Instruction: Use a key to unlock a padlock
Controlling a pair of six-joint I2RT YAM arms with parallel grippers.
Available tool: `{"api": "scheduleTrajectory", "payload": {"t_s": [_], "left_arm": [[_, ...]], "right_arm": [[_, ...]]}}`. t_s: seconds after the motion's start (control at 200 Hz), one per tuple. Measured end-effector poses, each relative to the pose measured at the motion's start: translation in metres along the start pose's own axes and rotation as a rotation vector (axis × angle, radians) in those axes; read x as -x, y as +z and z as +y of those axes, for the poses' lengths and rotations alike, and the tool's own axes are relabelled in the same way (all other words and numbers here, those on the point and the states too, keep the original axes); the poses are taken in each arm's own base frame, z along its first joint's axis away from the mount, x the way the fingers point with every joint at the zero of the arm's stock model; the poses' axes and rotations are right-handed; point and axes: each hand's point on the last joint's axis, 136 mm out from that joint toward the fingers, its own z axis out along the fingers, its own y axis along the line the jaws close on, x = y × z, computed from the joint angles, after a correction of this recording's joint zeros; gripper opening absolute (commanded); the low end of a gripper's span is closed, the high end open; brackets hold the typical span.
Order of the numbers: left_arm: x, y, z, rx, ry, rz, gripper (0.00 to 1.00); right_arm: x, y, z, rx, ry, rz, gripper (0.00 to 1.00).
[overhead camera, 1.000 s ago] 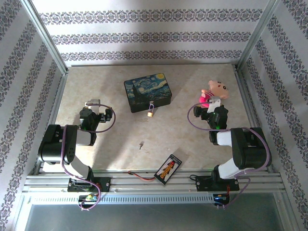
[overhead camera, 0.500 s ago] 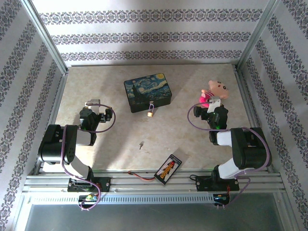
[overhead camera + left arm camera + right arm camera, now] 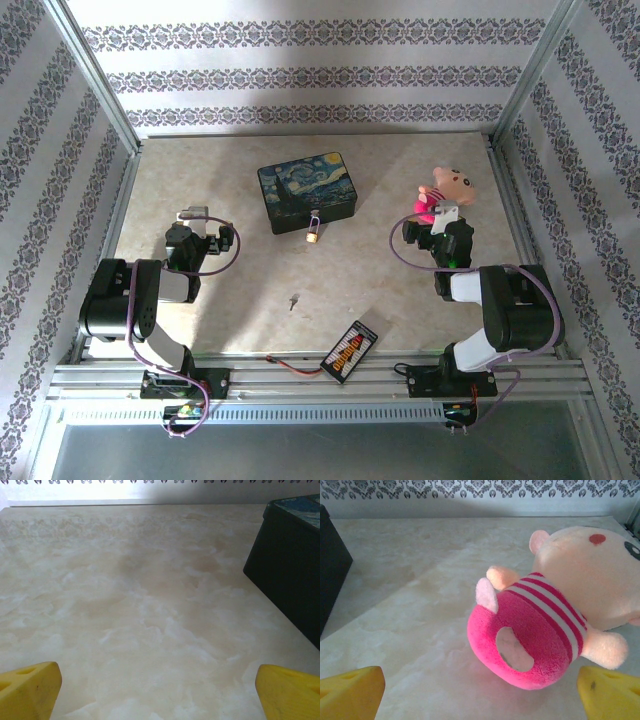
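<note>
Padlock [image 3: 314, 236] sits at the near face of the Starry Night box [image 3: 307, 190], touching it, apparently hung off the front clasp; it's too small in the top view to tell whether the shackle is seated. Key [image 3: 293, 300] lies loose on the table [image 3: 200, 180], nearer the arm bases than the padlock and a bit to the left, well apart from it and from both arms. Nothing is in the keyhole as far as can be made out, so by my read the task is at zero: key not picked, padlock not steadied, no insertion, no turn. Left gripper [image 3: 193, 214] is to the left of the box, jaws spread fully, holding nothing; its wrist view has the yellow fingertips [image 3: 30, 690] wide apart over bare marble with the box's dark side [image 3: 290, 575] at right. Right gripper [image 3: 446, 214] is on the far right, also fully spread and empty, parked just in front of a pink striped plush toy [image 3: 555, 625] (a distractor, not part of the job), with the same box's edge [image 3: 332, 565] at its far left. A black strip with coloured marks [image 3: 349, 351] lies at the near edge, irrelevant. Remaining, as a judgement: grab key, brace padlock, insert, rotate, pop shackle. The key is thin and flat on the table, so the pick will likely be the fiddly part.
</note>
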Motion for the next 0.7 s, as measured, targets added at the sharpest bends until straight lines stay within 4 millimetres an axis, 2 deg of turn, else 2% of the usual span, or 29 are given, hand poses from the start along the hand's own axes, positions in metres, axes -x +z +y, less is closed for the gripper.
{"api": "scheduleTrajectory", "payload": {"t_s": [0.21,0.45,0.555,0.705], "left_arm": [[0.000,0.000,0.000,0.000,0.000,0.000,0.99],[0.003,-0.003,0.004,0.026,-0.001,0.004,0.99],[0.022,-0.014,0.008,0.050,-0.004,-0.030,0.99],[0.062,-0.040,0.015,0.098,-0.063,-0.115,0.99]], "right_arm": [[0.002,-0.002,-0.005,-0.031,0.016,0.003,0.98],[0.016,-0.012,-0.011,-0.069,0.026,-0.019,0.98],[0.025,-0.019,-0.014,-0.092,0.045,-0.022,0.98],[0.042,-0.035,-0.022,-0.146,0.104,-0.048,0.98]]}}
